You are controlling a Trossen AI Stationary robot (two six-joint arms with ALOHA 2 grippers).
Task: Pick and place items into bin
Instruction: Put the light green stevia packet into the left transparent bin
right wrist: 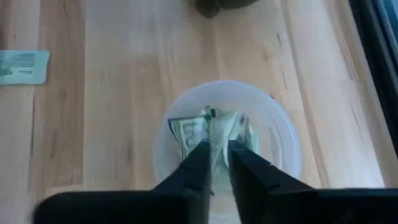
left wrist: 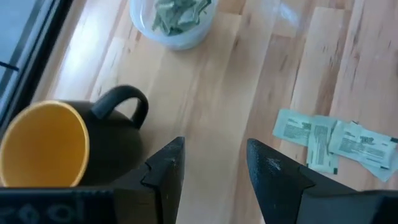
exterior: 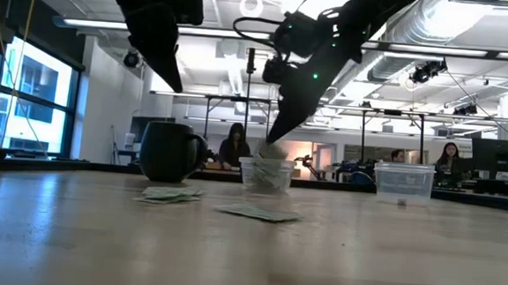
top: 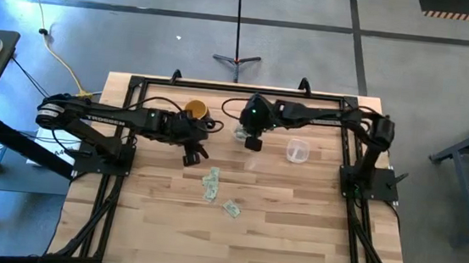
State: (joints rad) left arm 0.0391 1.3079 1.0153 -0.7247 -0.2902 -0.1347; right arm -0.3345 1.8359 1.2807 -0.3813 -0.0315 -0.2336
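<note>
The bin (right wrist: 227, 134), a small round clear plastic bowl, stands on the wooden table (top: 294, 230) near its far edge, just beside the mug (top: 195, 109) and between it and another clear plastic container (top: 297, 150). Crumpled pale-green slips already lie inside the bowl; the left wrist view shows them heaped against its wall.

The right gripper (right wrist: 214, 158) hangs directly over the bin, its fingers drawn close together around a folded slip (right wrist: 214, 134) that sits between the tips, inside the bowl's rim. Whether the slip is truly pinched or just loose between the tips cannot be told for sure, though the gap between the fingers is narrow and the paper fills it.

The left gripper (left wrist: 214, 168) hovers above bare table just in front of the mug, its fingers apart with nothing between them. The mug is dark outside and yellow inside, its handle turned toward the bin.

Nearer the table's middle lie more slips: a small overlapping cluster (top: 210, 183) and, a little nearer the front, another one (top: 230, 207), both well apart from the bin. In the low view, people sit at benches in the room behind.
</note>
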